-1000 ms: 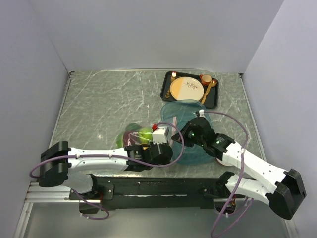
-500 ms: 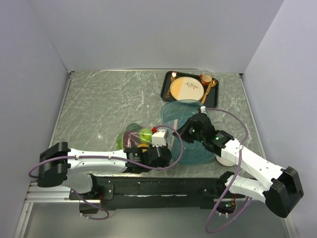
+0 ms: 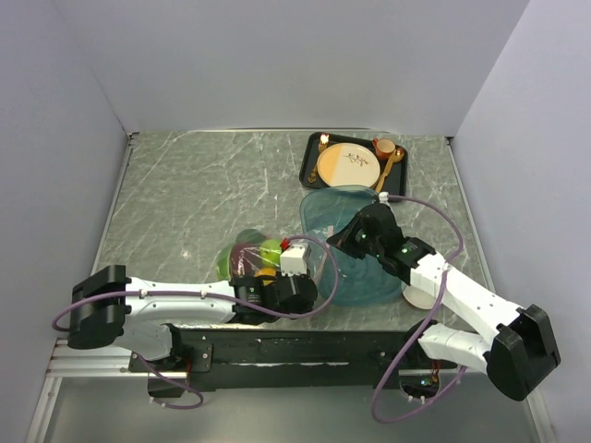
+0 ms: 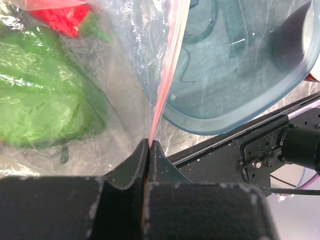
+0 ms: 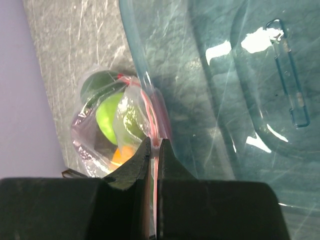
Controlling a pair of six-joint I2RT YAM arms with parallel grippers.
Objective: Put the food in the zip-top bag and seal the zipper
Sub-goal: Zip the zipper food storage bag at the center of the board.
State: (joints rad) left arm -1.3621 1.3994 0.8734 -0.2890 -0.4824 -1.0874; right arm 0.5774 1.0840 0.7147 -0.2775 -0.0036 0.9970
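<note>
From above, your zip-top bag (image 3: 251, 260) lies at about 7 o'clock from the table's (image 3: 185, 194) middle. The toy food (image 3: 270, 251) is inside it, and the teal tray (image 3: 323, 208) sits just beside it at 3 o'clock. Your left gripper (image 3: 307, 266) meets the bag's mouth from 8 o'clock, and your right gripper (image 3: 331, 247) comes in from 4 o'clock.

In the left wrist view your fingers are clenched on the pink zipper (image 4: 169, 60), which runs off toward 12 o'clock. A green pepper (image 4: 40, 100) and a red piece (image 4: 65, 15) show through the film between 9 and 11 o'clock.

In the right wrist view that pair is likewise pinched tight on the pink strip. The food bulges at 10 o'clock and the tray fills 1 to 3 o'clock.

Expect the film to be thin, floppy and slick, and likely to sag under its light load. The pink strip looks like the only firm hold, so pinch there and keep it taut between your two grips so that the tracks can mate.
</note>
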